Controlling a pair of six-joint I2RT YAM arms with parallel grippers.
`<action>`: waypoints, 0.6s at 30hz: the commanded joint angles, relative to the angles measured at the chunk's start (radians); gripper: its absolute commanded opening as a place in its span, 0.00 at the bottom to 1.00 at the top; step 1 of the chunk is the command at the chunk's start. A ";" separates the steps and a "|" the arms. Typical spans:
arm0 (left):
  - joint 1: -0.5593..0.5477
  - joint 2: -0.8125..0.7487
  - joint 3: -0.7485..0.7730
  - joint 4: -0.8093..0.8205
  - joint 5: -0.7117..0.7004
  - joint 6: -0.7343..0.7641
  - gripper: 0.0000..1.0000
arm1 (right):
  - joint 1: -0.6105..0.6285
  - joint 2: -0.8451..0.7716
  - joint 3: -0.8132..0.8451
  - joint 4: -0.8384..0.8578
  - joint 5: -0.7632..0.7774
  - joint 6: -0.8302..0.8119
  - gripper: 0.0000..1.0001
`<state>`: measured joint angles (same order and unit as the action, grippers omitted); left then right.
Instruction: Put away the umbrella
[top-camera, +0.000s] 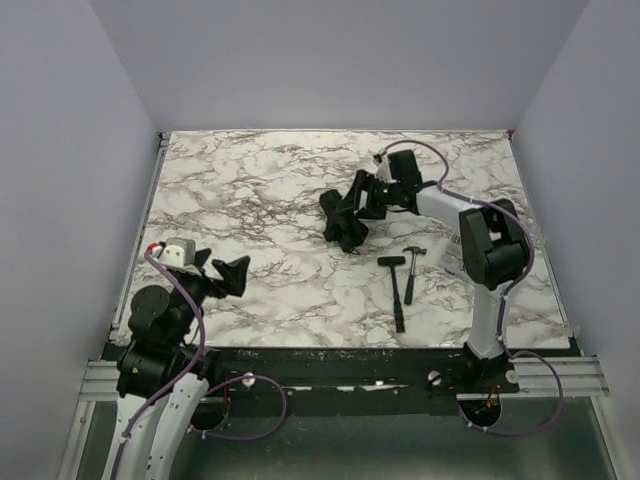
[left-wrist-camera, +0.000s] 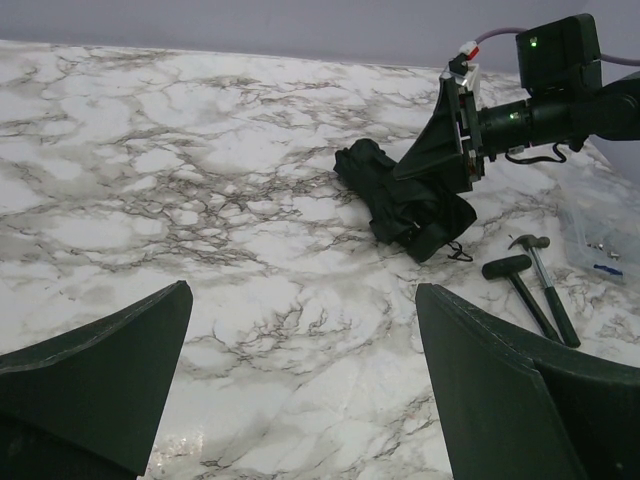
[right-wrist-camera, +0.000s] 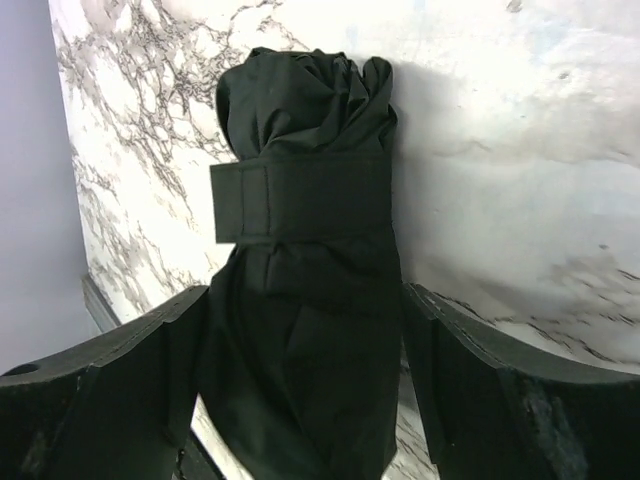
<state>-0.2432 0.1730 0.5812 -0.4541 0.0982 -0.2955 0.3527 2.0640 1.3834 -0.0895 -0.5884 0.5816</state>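
The umbrella (top-camera: 340, 222) is a short black fabric bundle with a strap round it, lying on the marble table right of centre. It also shows in the left wrist view (left-wrist-camera: 405, 200) and fills the right wrist view (right-wrist-camera: 300, 200). My right gripper (top-camera: 357, 205) (left-wrist-camera: 425, 185) (right-wrist-camera: 305, 300) is open wide and straddles the bundle's near end. One finger stands on each side, at or very close to the fabric, which is not squeezed. My left gripper (top-camera: 225, 272) (left-wrist-camera: 300, 295) is open and empty over bare table at the front left, far from the umbrella.
Two small black hammers (top-camera: 397, 285) (top-camera: 412, 260) lie in front of the umbrella, right of centre; they also show in the left wrist view (left-wrist-camera: 520, 280) (left-wrist-camera: 548, 290). A clear plastic item (left-wrist-camera: 600, 240) lies at the far right. Grey walls enclose the table.
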 joint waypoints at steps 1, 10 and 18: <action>0.005 -0.003 -0.010 0.019 0.043 -0.003 0.98 | -0.045 -0.139 -0.036 -0.009 0.071 -0.114 0.81; 0.018 0.115 -0.020 0.104 0.263 -0.117 0.99 | -0.055 -0.526 -0.142 -0.219 0.016 -0.637 1.00; 0.333 0.357 -0.013 0.484 0.734 -0.554 0.99 | -0.207 -0.965 -0.333 -0.212 0.071 -0.592 1.00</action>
<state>-0.0830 0.4274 0.5598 -0.2295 0.5106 -0.5583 0.2203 1.2034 1.1019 -0.2440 -0.5575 0.0128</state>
